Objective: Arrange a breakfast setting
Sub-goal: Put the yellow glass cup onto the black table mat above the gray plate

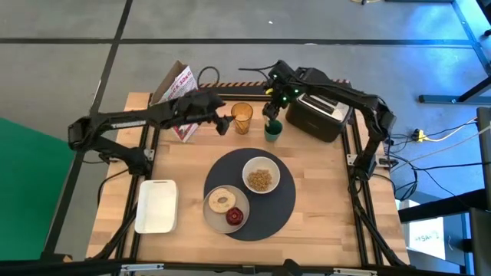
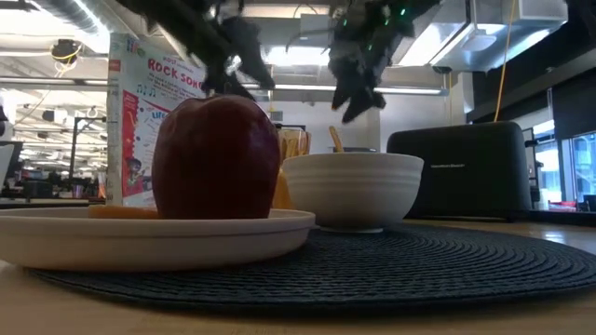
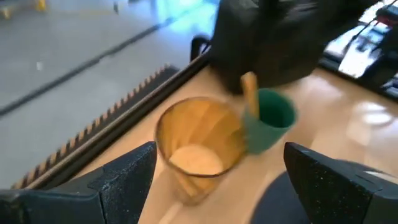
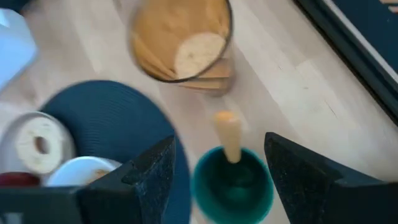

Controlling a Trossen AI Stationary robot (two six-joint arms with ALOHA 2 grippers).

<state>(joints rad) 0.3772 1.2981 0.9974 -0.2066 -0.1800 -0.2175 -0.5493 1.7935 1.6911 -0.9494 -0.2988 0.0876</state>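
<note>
A round dark mat [image 1: 251,194] lies in the middle of the wooden table [image 1: 322,215]. On the mat sits a small white bowl [image 1: 261,175] with brown bits of food in it. Just beside the bowl, also on the mat, is a flat white plate [image 1: 221,211] with a ring-shaped piece of bread and a red apple [image 1: 235,217] on it. The amber cup [image 1: 242,118] stands off the mat, near the back edge of the table. Close to it on the right is a little green cup [image 1: 272,129] with the spoon [image 4: 229,135] standing in it, its pale orange handle poking up. The left gripper [image 1: 222,123] is just to the left of the amber cup, and its fingers [image 3: 127,180] are spread wide above the height of the cup, not yet around it. The right gripper [image 1: 270,108] hangs over the green cup, and its fingers [image 4: 152,171] are wide apart too, holding nothing. A black toaster [image 1: 321,113] sits at the back right. A cardboard food box stands at the back left. A white tray [image 1: 156,205] lies at the front left.
</note>
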